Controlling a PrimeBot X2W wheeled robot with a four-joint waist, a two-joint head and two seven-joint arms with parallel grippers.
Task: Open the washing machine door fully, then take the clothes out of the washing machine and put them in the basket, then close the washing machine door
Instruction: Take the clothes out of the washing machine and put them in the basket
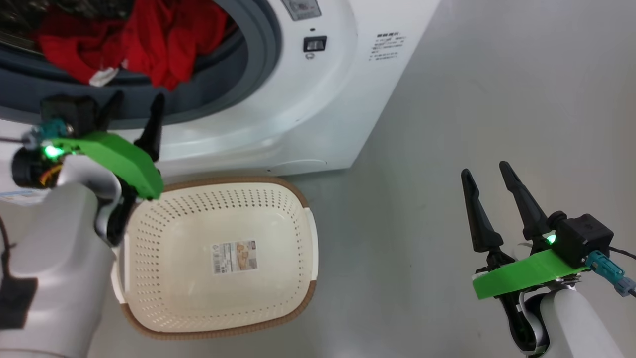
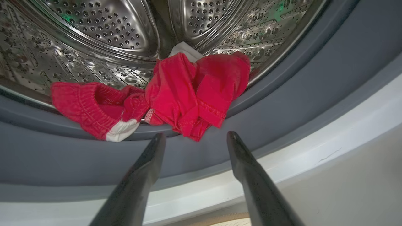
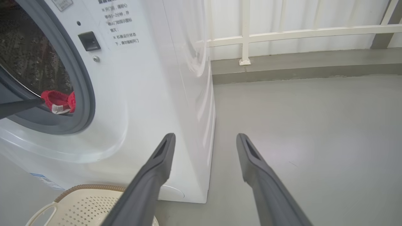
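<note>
The white washing machine (image 1: 318, 114) stands with its mouth uncovered; its door is out of view. Red clothes (image 1: 149, 40) with a white patch hang over the grey rubber ring (image 1: 258, 59), spilling from the steel drum (image 2: 94, 34). My left gripper (image 1: 136, 99) is open just below the ring, its tips a little short of the clothes (image 2: 188, 94), nothing between them. The cream basket (image 1: 213, 258) sits on the floor below the opening, holding nothing. My right gripper (image 1: 487, 171) hangs open over bare floor right of the machine, also holding nothing.
Grey floor (image 1: 472, 99) stretches to the right of the machine. A white railing (image 3: 282, 31) and a low step run along the back wall. The machine's right corner (image 3: 207, 125) lies just left of my right gripper (image 3: 204, 138). A door latch slot (image 1: 315, 44) sits beside the opening.
</note>
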